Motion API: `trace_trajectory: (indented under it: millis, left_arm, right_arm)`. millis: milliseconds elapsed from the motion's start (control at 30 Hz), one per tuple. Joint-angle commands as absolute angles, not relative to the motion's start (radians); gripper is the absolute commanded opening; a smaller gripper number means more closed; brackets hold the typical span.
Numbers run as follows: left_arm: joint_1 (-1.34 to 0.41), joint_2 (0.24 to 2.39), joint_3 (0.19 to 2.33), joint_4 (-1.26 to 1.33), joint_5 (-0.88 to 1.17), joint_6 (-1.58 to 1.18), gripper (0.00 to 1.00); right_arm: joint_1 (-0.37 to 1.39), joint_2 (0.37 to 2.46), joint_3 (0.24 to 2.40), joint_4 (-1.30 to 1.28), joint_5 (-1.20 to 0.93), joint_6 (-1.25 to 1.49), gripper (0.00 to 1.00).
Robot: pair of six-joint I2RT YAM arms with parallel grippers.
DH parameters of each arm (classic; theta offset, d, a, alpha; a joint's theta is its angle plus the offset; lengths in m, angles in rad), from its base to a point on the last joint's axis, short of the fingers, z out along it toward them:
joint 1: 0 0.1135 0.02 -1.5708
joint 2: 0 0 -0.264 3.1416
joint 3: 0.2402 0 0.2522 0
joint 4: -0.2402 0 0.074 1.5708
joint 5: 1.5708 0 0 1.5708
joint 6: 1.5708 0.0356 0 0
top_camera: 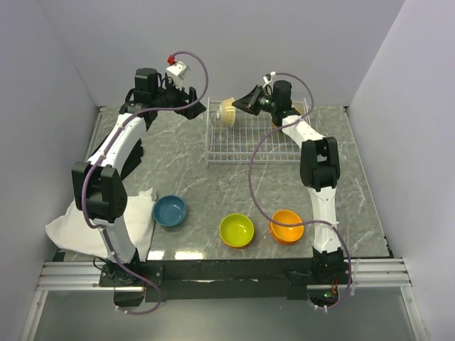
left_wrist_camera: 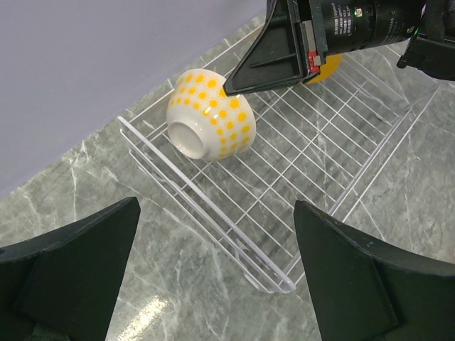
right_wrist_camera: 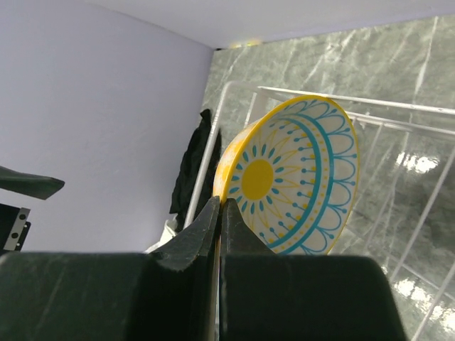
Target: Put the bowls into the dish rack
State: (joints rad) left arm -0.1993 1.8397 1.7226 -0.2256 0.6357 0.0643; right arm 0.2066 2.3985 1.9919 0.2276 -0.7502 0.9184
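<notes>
Top view: grey marbled desk (top_camera: 213, 177); thin white wire dish rack (top_camera: 245, 145) at far middle. Patterned bowl (top_camera: 227, 112) tipped on edge at rack's far left corner, rim pinched by right jaws. Teal bowl (top_camera: 170, 210), lime bowl (top_camera: 237, 229), orange bowl (top_camera: 287, 226) upright along near edge, outside rack.
Left wrist: patterned bowl outside glossy white, yellow dots, foot ring toward camera. Left jaws spread wide, holding nothing. Print on black lens barrel (left_wrist_camera: 355, 21) unreadable.
Right wrist: bowl inside yellow centre, teal petal lines, yellow rim. Right jaws pressed together on rim.

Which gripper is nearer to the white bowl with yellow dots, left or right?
Right. The right gripper is shut on the rim of the bowl; the left gripper hangs open at its other side, not touching it.
</notes>
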Motion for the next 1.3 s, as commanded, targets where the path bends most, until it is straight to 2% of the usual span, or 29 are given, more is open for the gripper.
trace_trajectory:
  millis: [0,400,500,533,567,933,1100,1267]
  left_arm:
    - [-0.204,1.848,1.772,-0.181,0.643,0.055,0.97]
    - [-0.204,1.856,1.761,-0.158,0.649,0.04,0.97]
    - [-0.204,1.861,1.759,-0.146,0.655,0.028,0.97]
    - [-0.204,1.861,1.759,-0.144,0.658,0.026,0.97]
    - [-0.204,1.861,1.758,-0.138,0.658,0.025,0.97]
    - [-0.206,1.864,1.736,-0.112,0.669,0.014,0.97]
    - [-0.202,1.868,1.736,-0.107,0.676,0.011,0.97]
    - [-0.192,1.868,1.721,-0.086,0.681,0.008,0.97]
  right_arm:
    - [0.207,2.41,2.026,0.267,-0.73,0.894,0.0]
    - [0.193,2.401,1.979,0.245,-0.712,0.862,0.0]
    - [0.181,2.381,1.947,0.23,-0.701,0.859,0.07]
    - [0.17,2.373,1.942,0.218,-0.703,0.856,0.15]
    - [0.169,2.37,1.942,0.207,-0.704,0.848,0.19]
    - [0.15,2.324,1.907,0.124,-0.693,0.79,0.31]
    - [0.147,2.322,1.907,0.077,-0.683,0.758,0.32]
    - [0.147,2.292,1.85,0.097,-0.732,0.765,0.27]
